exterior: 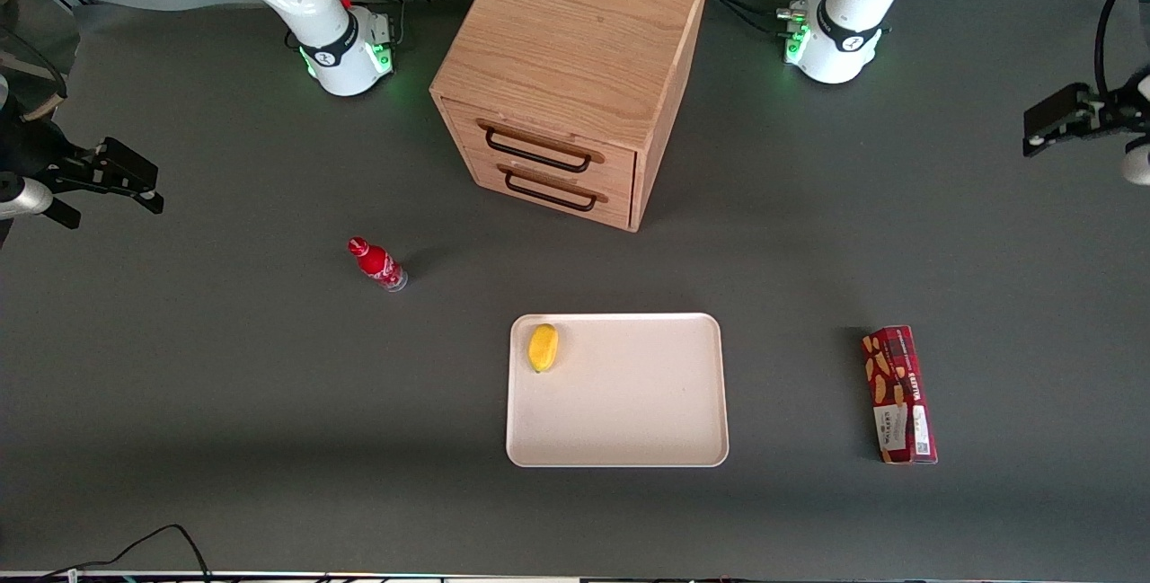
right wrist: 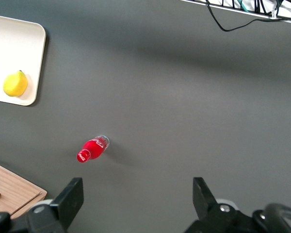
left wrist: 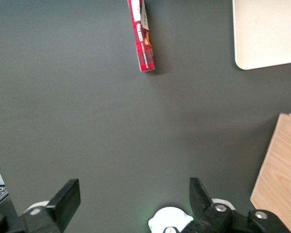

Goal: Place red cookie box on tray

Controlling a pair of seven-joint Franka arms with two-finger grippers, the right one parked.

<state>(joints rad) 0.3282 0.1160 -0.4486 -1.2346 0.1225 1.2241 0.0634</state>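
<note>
The red cookie box (exterior: 899, 394) is seen lying flat on the dark bench (exterior: 269, 403), toward the working arm's end, well apart from the tray (exterior: 629, 439) and level with it. A lemon (exterior: 543, 347) is noted in the tray's corner farthest from the front camera. Farther off, a small red bottle (exterior: 377, 263) stands, then a wooden drawer cabinet (exterior: 575, 71). The tool (left wrist: 133, 196) is held high near the bench edge, fingers spread wide, holding nothing.
</note>
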